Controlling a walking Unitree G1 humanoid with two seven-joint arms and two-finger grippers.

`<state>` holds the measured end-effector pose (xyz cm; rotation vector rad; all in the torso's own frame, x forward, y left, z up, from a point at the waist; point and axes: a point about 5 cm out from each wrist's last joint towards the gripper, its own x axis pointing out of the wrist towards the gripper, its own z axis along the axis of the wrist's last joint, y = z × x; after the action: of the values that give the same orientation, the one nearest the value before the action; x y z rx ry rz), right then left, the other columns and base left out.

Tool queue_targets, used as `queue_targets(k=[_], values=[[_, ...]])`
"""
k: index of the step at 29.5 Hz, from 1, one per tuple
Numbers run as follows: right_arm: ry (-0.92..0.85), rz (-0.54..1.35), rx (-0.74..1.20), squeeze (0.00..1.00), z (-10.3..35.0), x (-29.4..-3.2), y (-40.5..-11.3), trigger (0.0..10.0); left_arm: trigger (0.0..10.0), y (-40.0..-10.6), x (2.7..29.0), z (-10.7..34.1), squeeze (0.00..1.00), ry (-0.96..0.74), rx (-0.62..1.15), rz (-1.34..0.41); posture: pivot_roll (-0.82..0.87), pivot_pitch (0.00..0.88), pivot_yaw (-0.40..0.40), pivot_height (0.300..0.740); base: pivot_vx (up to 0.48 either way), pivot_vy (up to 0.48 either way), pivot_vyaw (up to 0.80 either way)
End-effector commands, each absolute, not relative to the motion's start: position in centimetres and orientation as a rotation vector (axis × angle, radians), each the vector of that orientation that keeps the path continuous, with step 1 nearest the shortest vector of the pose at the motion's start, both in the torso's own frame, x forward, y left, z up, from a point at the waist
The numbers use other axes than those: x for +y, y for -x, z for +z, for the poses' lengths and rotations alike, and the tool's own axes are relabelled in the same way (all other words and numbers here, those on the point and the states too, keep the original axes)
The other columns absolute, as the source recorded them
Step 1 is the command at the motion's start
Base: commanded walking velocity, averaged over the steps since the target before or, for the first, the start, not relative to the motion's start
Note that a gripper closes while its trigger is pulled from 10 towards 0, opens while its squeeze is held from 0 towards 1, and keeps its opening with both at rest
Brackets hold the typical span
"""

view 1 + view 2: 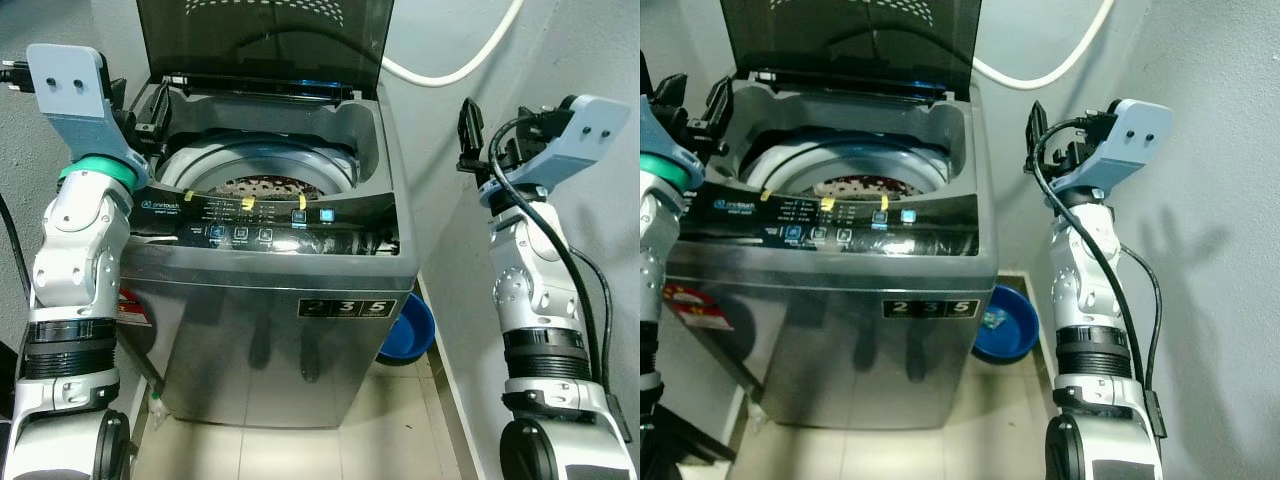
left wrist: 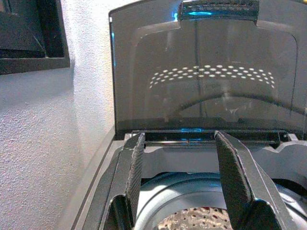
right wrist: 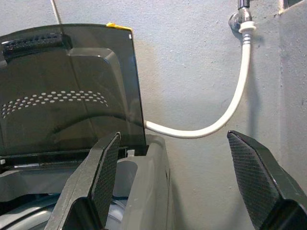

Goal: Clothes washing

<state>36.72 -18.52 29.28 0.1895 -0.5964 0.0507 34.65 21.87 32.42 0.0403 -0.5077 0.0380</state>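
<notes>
A grey top-loading washing machine point(image 1: 270, 300) stands before me with its dark lid point(image 1: 265, 40) raised upright. A spotted dark-red and white cloth in the drum point(image 1: 262, 185) shows through the opening. Blue lights glow on the control panel point(image 1: 250, 228). My left gripper point(image 1: 140, 105) is held up at the machine's left rear corner, open and holding nothing; the left wrist view looks between its fingers point(image 2: 134, 172) at the lid and drum. My right gripper point(image 1: 497, 125) hangs raised to the right of the machine, open wide and holding nothing, its fingers point(image 3: 103, 177) pointing toward the back wall.
A white hose point(image 1: 450, 70) curves from a wall tap point(image 3: 242, 17) down behind the machine. A blue basin point(image 1: 408, 330) lies on the tiled floor at the machine's right side. Grey walls close in on both sides.
</notes>
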Motion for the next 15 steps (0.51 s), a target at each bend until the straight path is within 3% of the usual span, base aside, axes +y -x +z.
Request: queue_targets(k=[1, 15], values=[[-0.18, 0.044, -0.589, 0.0, 28.9, -18.7, -36.6, 10.0, 10.0, -34.5, 21.8, 32.1, 0.0, -0.044, -0.507, 0.039, 0.09, 0.017, -0.009, 0.74, 0.0, 0.0, 0.0], [-0.136, 0.046, -0.584, 0.0, 28.6, -18.5, -36.3, 10.0, 10.0, -34.9, 20.6, 31.0, 0.0, -0.043, -0.475, -0.001, 0.07, 0.01, 0.001, 0.74, 0.0, 0.0, 0.0]])
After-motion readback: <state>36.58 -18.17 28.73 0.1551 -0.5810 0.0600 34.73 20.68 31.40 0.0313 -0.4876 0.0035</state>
